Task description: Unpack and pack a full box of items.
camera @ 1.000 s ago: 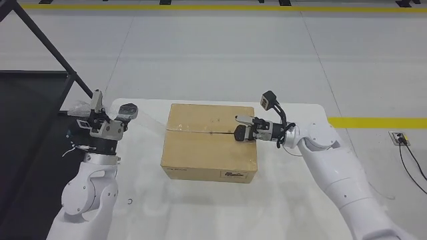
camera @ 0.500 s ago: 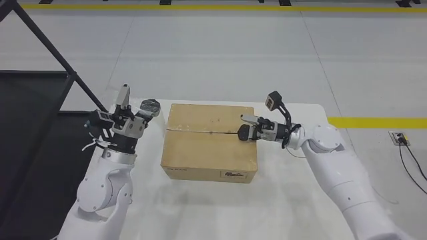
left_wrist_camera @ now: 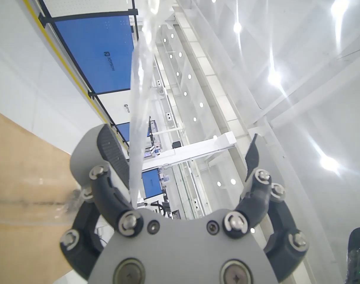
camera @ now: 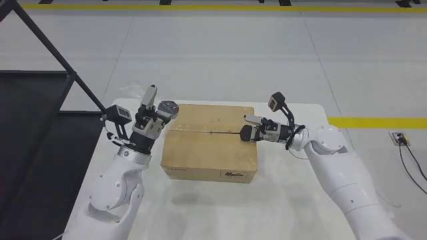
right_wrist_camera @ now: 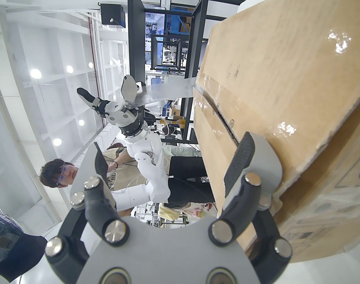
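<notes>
On the left gripper (left_wrist_camera: 180, 155) the fingers are spread wide. Nothing is clamped, but a clear tape strip (left_wrist_camera: 138, 90) is seen lying against one pad (left_wrist_camera: 110, 152), apparently stuck there. The right gripper (right_wrist_camera: 171, 161) is likewise held well open and empty, with one finger (right_wrist_camera: 239, 161) laid against the top of the box (right_wrist_camera: 286, 90) at one end of the centre seam (right_wrist_camera: 218, 115). The strip is stretched from the left gripper to the seam's other end. The box is set closed mid-table (camera: 287, 193), flaps not yet lifted. The step is judged as unsealing, ahead of unpacking. The next move calls for the strip to be pulled fully free and shed from the pad, then the flaps parted. Contents are hidden. How much tape is bonded along the seam cannot be made out.
</notes>
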You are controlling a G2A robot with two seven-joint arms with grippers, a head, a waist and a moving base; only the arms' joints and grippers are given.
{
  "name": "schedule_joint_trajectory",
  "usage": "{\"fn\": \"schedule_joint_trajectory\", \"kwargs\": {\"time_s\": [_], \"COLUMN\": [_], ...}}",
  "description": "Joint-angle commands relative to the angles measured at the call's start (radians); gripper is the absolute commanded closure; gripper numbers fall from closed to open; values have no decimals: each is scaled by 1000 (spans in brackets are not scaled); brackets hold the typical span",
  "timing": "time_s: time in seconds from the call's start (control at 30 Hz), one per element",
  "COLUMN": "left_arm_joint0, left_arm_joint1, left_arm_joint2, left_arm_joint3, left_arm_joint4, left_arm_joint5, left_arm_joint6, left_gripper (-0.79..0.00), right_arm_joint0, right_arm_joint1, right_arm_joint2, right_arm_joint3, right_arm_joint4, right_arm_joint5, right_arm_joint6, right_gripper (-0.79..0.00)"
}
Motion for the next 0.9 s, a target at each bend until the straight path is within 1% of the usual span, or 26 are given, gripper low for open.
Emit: {"fn": "schedule_joint_trajectory", "kwargs": {"time_s": [0.0, 0.27, 0.6, 0.87], "left_arm_joint0": [-10, -68, -128, -159], "left_arm_joint1": [-2, -17, -35, -51], "left_arm_joint2": [15, 84, 154, 209], "left_arm_joint3": [6, 35, 72, 110], "left_arm_joint4": [18, 66, 107, 149], "left_arm_joint5": [17, 69, 99, 109], "left_arm_joint6": [3, 6, -10, -15], "left_gripper": [-785, -785, -785, -785], "right_arm_joint0": [0, 1, -9, -37], "right_arm_joint1": [1, 3, 8, 17], "right_arm_joint2": [1, 2, 4, 25], "right_arm_joint3": [-1, -2, -17, -46], "right_arm_joint4": [0, -1, -4, 2], "right_arm_joint5": [1, 9, 20, 8], "right_arm_joint6": [0, 1, -1, -11], "right_gripper": [-785, -785, -785, -785]}}
